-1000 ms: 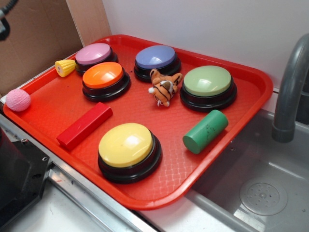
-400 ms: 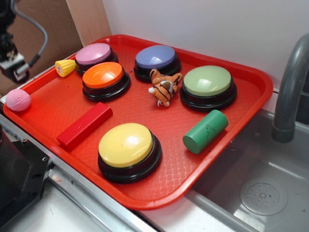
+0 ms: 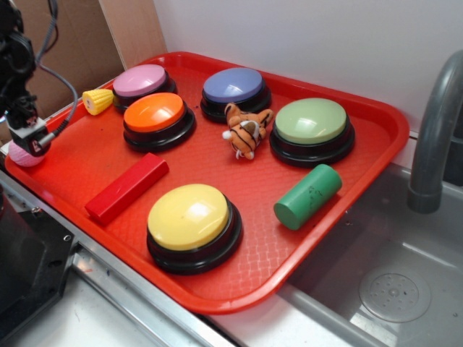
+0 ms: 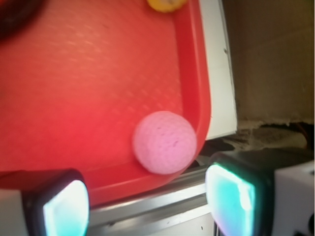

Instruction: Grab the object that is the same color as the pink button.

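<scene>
The small pink knitted ball [image 4: 165, 142] rests in the left corner of the red tray [image 3: 217, 289], against the rim. In the exterior view about half of the ball [image 3: 22, 157] shows below the gripper [image 3: 30, 139]. The gripper [image 4: 147, 201] hangs above the ball with its jaws wide apart and nothing between them; the ball lies just ahead of the fingertips [image 4: 64, 206]. The pink button [image 3: 139, 80] stands at the tray's back left, with a pale pink-mauve top and black base.
A yellow corn toy [image 3: 97, 101] lies beside the pink button. Orange [image 3: 154, 112], blue-purple [image 3: 233, 85], green [image 3: 311, 121] and yellow [image 3: 188, 216] buttons, a tiger toy [image 3: 246, 130], red block [image 3: 126, 186] and green cylinder [image 3: 307, 196] sit on the tray. A sink and faucet [image 3: 434, 130] lie right.
The gripper has come down from the upper left to just over the pink ball, now covering its upper right part in the exterior view. Nothing on the tray has moved.
</scene>
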Controlling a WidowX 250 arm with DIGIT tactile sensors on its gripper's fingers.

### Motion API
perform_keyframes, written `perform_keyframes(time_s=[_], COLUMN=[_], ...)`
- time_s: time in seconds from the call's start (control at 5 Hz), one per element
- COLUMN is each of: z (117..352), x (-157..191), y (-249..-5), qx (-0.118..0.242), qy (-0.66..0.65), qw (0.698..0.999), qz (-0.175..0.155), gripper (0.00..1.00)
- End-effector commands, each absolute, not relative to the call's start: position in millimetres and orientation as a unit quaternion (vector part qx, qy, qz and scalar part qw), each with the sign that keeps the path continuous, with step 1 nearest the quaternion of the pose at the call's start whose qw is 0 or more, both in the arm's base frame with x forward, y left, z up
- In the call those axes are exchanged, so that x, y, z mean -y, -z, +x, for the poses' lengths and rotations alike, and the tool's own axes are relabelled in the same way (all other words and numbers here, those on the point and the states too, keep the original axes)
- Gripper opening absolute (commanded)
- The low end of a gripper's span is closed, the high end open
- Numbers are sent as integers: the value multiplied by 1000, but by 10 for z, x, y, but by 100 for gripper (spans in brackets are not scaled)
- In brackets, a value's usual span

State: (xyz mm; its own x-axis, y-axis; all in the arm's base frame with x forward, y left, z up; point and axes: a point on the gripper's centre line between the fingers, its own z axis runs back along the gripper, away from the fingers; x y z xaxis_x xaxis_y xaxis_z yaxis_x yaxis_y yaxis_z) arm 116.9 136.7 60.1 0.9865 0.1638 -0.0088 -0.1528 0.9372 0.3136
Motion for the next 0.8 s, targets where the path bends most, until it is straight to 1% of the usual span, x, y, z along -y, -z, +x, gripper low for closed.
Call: perform_keyframes(time_s=[0.0, 0.2, 0.4, 0.6], z=[1180, 1178, 1181, 1187], x=[-1602, -1612, -1614, -1614], y=[-273, -208, -279, -256], qx=[-34, -11, 1, -15], qy=[-105, -134, -135, -143], qw=[979, 976, 977, 975], qz=[171, 169, 164, 167], gripper=[100, 76, 0, 0])
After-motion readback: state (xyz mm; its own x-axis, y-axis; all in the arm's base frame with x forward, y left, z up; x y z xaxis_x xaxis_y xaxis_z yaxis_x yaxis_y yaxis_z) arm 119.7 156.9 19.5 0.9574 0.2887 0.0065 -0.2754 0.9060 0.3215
